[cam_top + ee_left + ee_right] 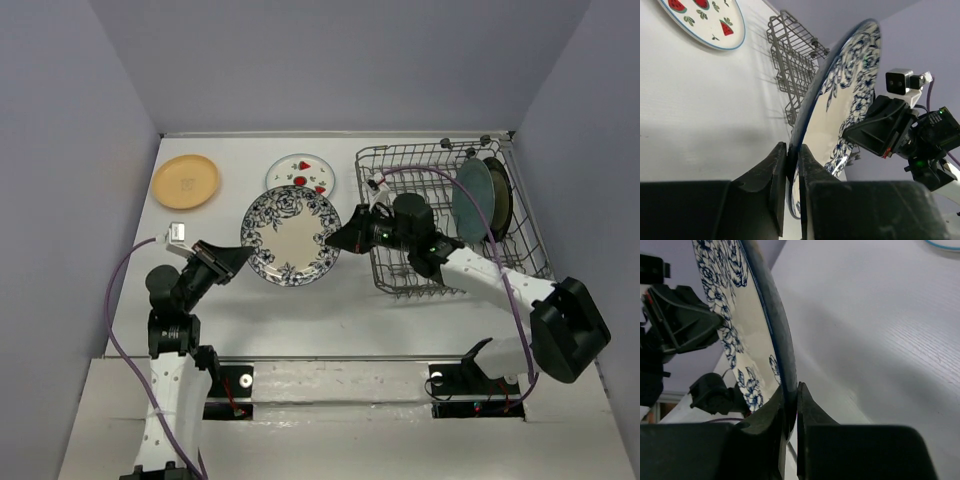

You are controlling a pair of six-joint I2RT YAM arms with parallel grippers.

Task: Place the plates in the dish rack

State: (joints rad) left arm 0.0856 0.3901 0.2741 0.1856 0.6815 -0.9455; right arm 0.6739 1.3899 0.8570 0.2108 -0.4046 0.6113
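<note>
The left gripper (243,254) was closed down on the left rim of the round blue-and-white floral plate (292,240). The right gripper (336,238) was clamped in the same way on the opposite rim, so the plate was held tilted between the two arms over the white table (300,310). To the right, the rectangular grey wire dish rack (400,282) contained two upright plates side by side, one plain teal-blue (472,197) and one beige with a dark brown rim (501,195). A plain orange-yellow plate (185,181) and a white plate with red fruit marks (302,175) lay flat on the table outside it.
</note>
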